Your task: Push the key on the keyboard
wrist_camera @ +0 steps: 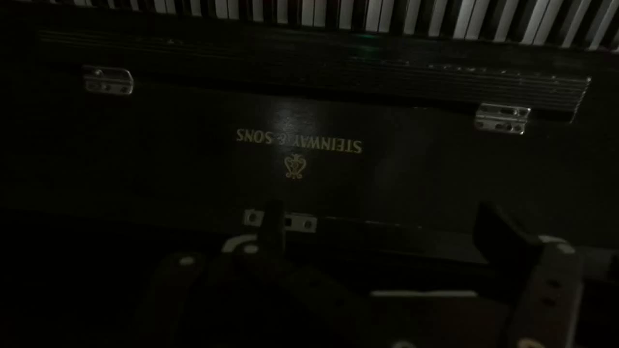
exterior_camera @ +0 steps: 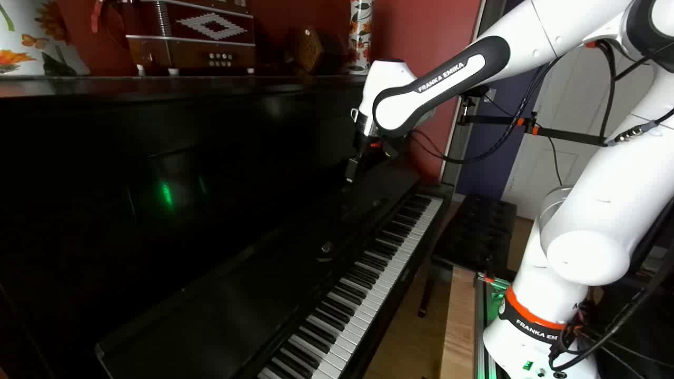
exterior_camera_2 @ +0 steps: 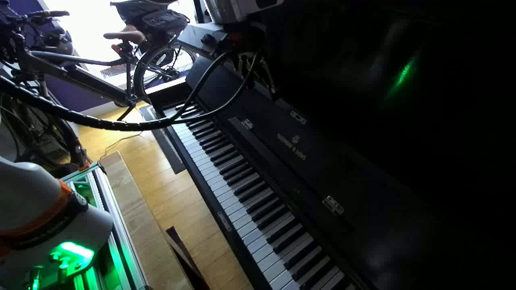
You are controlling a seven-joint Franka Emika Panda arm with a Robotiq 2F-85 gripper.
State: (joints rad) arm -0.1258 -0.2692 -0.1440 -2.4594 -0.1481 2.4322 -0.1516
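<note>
Two dark, slender fingers (wrist_camera: 274,224) of the black end effector (wrist_camera: 380,217) are held well apart, with a wide gap shown between them in the dim wrist view. The end effector is carried by a white jointed robot arm (exterior_camera: 613,197) and is pointed downward beside the front of a glossy black upright piano (exterior_camera: 237,131), above the level of the long keyboard (exterior_camera: 368,279) of narrow white and shorter raised black keys (exterior_camera_2: 238,191); whether the piano is touched cannot be told.

The keyboard is located past the edge of the pale wooden worktop (exterior_camera: 457,331) that faces the piano, and is separated from that edge by a strip of light brown wooden floor (exterior_camera_2: 181,201). Near a corner of the worktop, a low black padded bench (exterior_camera: 474,226) is placed.

Behind the keys, gold lettering (wrist_camera: 299,140) reading STEINWAY & SONS is seen upside down in the wrist view, with a small gold emblem (wrist_camera: 295,166) just below it. On top of the piano, a red-and-brown wooden accordion (exterior_camera: 195,31) is set. In an exterior view, the far part of the keyboard is partly hidden behind a thick black cable (exterior_camera_2: 133,125), and a grey bicycle (exterior_camera_2: 80,77) with a tan saddle (exterior_camera_2: 125,35) is stood beyond the end of the piano.
</note>
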